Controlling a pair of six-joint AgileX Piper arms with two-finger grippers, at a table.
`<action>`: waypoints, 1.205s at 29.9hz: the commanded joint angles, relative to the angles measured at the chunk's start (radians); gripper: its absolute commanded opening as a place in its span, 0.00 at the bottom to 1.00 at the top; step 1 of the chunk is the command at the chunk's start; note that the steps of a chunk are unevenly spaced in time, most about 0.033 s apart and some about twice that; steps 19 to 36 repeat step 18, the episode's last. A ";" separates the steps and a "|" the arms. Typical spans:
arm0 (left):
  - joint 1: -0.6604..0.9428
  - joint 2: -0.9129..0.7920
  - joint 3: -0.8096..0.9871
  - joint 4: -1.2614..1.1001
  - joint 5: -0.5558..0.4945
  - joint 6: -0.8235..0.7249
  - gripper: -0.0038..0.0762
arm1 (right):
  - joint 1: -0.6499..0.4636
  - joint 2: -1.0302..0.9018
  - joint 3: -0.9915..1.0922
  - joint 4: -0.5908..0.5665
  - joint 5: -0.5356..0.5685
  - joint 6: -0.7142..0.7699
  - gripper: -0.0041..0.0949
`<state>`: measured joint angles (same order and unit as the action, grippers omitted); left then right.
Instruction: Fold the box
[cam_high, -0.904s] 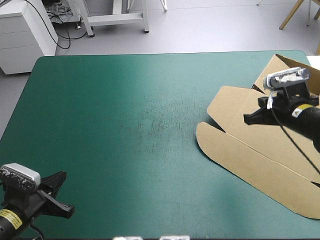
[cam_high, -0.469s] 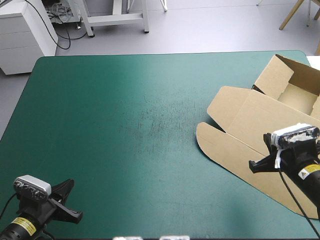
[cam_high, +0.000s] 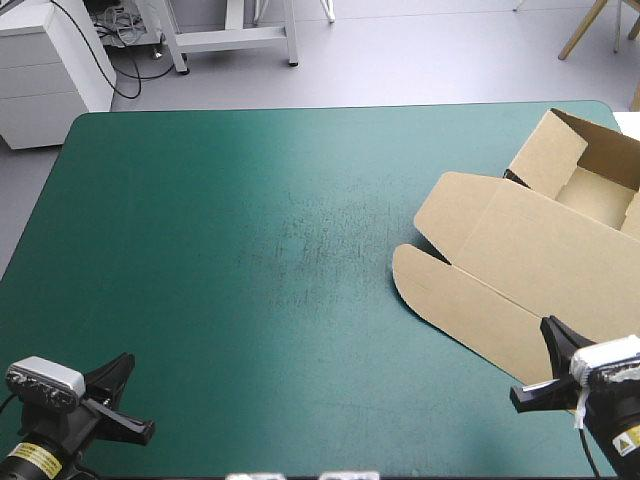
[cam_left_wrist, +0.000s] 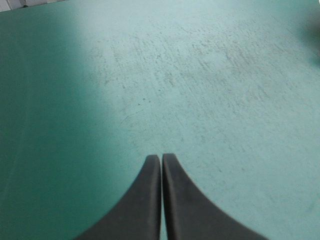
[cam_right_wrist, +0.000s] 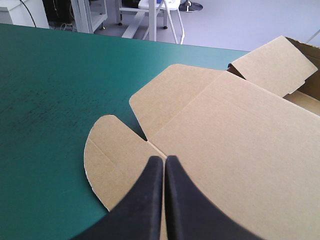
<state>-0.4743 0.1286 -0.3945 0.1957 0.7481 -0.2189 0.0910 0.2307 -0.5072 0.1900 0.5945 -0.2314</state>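
The broad teal-green table cover (cam_high: 250, 250) is carrying the brown cardboard box (cam_high: 520, 250) at its right side, walls raised at the far corner, lid (cam_right_wrist: 235, 130) lying flat. The black-finned right gripper (cam_right_wrist: 164, 159) is hovering empty over the lid, fingers pressed together; the matching left gripper (cam_left_wrist: 161, 157) is hanging likewise closed above bare cover near the near-left corner. Judging from this, a clean fold is calling for the fingers parting first, then taking the rounded flap (cam_right_wrist: 107, 150) squarely along its crease.
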 joint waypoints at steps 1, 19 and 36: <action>0.002 0.006 -0.035 0.036 -0.060 -0.017 0.04 | 0.002 -0.067 0.009 0.013 -0.039 0.005 0.04; 0.002 0.006 -0.040 0.097 -0.018 -0.024 0.04 | 0.002 -0.264 0.021 0.012 0.000 0.007 0.04; 0.002 0.006 -0.040 0.097 -0.018 -0.024 0.04 | 0.002 -0.264 0.021 0.012 0.000 0.007 0.04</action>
